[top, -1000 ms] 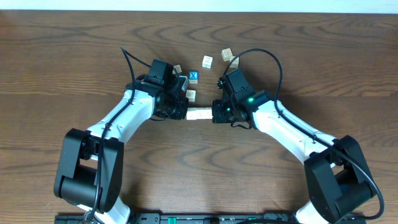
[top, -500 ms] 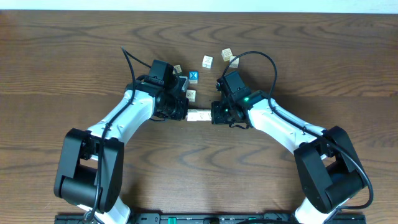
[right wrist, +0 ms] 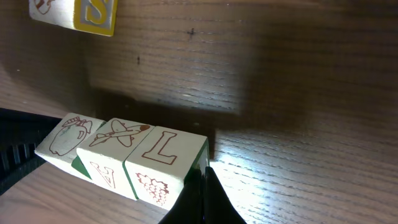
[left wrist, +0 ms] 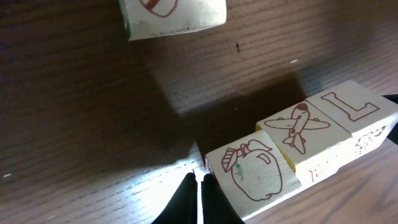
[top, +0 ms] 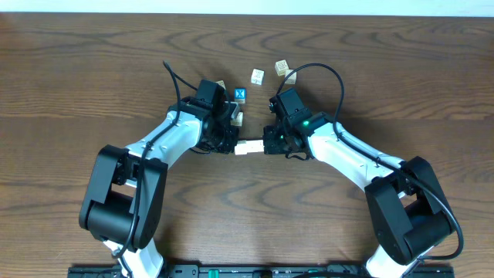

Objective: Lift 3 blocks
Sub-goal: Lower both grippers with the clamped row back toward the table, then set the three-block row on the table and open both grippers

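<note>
The left jaws are pressing flat together, their dark tips meeting in a thin seam at the bottom of the left wrist view. They are not clamping around anything; the tips are pushing against the end of the row, at the apple block (left wrist: 252, 175). The right jaws are likewise closed on each other and are bearing on the opposite end, against the L block (right wrist: 163, 151). The airplane block (left wrist: 296, 129) is sitting between those two. So the three blocks (top: 247, 147) are forming one tight line, face to face, squeezed from both ends midway between the arms. The line is seeming to hang just clear of the desk (top: 93, 69) (its dark shadow is falling on the wood apart from it in both wrist views).

Just beyond the left arm (top: 166, 143), a cream cube (top: 238, 117) is lying half hidden, and a blue cube with a white X (top: 240, 95) is lying a little past it. A small cube (top: 221, 84) is peeking out beside that arm's wrist. Two more pale cubes (top: 257, 76) are lying further back, near each other, above the right arm (top: 347, 150). A cube with a yellow S face (right wrist: 81, 14) is showing at the top left of the right wrist view.
</note>
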Robot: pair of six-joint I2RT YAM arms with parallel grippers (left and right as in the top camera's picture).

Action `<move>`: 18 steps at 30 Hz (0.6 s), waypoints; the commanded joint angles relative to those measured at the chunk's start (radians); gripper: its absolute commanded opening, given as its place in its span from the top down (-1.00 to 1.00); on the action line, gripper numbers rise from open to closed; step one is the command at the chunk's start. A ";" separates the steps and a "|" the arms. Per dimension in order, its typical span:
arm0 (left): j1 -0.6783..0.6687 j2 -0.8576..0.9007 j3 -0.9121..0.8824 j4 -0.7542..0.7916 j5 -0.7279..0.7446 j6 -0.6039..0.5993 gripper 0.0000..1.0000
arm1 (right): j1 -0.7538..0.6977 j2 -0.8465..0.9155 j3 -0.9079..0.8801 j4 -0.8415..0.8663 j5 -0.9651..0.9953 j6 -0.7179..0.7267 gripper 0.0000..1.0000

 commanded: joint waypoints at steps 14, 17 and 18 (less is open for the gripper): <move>-0.077 0.000 -0.001 0.024 0.202 0.001 0.85 | 0.082 0.003 0.049 0.048 -0.184 -0.014 0.97; -0.077 0.000 -0.001 0.024 0.200 0.002 0.85 | 0.082 0.020 0.049 0.046 -0.185 -0.014 0.97; -0.077 0.000 -0.001 0.024 0.200 0.002 0.86 | 0.082 0.025 0.049 0.045 -0.185 -0.014 0.98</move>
